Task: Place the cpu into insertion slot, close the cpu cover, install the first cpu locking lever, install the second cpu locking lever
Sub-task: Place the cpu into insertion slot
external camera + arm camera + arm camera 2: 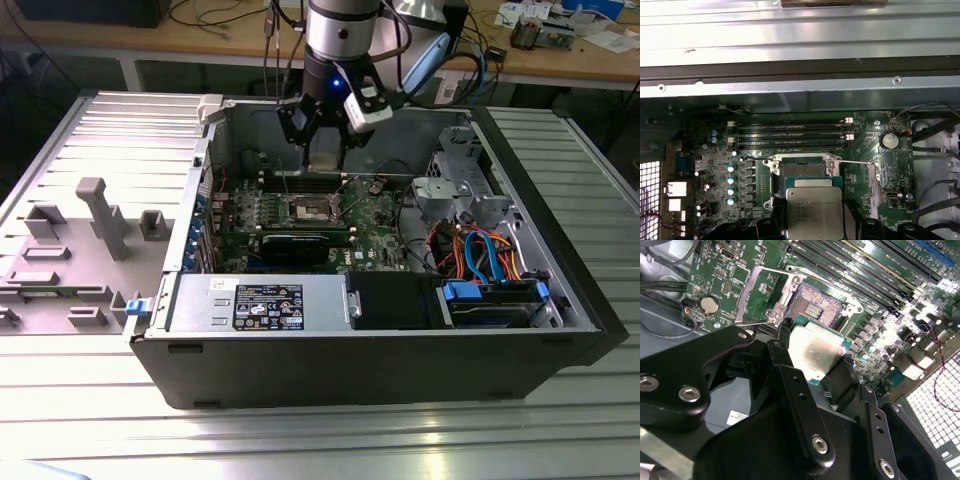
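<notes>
Claw [816, 360] grips cpu [814, 210] edges above open insertion slot [816, 307].

Black computer case [350, 375], open upward, on a ribbed aluminium table [300, 440]. Along its near wall: grey labelled power supply [255, 303], then a blue drive carrier [495, 300] toward the exterior view's right. Silver drive cage [460, 185] stands beyond a tangle of orange and blue cables [480, 250]. Long black expansion card [295, 245] lies across the green motherboard [380, 235]. Parallel memory slots [790, 134] on the board, with a coin battery [889, 140] near their end. Grey moulded fixture [95, 215] beside the case at the exterior view's left. Wooden bench [200, 45] behind.
</notes>
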Motion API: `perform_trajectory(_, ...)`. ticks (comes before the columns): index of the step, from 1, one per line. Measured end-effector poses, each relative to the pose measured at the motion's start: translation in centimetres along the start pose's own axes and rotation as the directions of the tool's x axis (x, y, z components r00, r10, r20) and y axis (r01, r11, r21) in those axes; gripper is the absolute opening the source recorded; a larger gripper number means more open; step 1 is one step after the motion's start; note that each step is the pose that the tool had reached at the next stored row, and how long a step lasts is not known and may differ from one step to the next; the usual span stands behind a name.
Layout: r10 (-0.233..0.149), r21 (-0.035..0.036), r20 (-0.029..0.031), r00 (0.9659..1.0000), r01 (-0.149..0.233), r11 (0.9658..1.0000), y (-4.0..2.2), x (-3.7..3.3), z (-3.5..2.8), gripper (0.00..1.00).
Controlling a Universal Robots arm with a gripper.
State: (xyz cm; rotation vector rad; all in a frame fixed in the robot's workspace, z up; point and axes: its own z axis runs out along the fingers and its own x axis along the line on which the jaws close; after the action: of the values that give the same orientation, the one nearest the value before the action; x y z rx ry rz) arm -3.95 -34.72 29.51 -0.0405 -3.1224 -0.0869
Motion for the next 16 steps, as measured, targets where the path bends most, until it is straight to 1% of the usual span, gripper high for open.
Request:
perform_trajectory(1, 0.000, 0.0002, 0.0000, 1.0000, 0.000, 1.0000, -0.01, 0.01, 0.13, 0.55)
perform_trajectory(16, 0.000, 0.0006, 0.0000, 1.0000, 0.000, 1.0000, -0.02, 0.03, 0.36, 0.55)
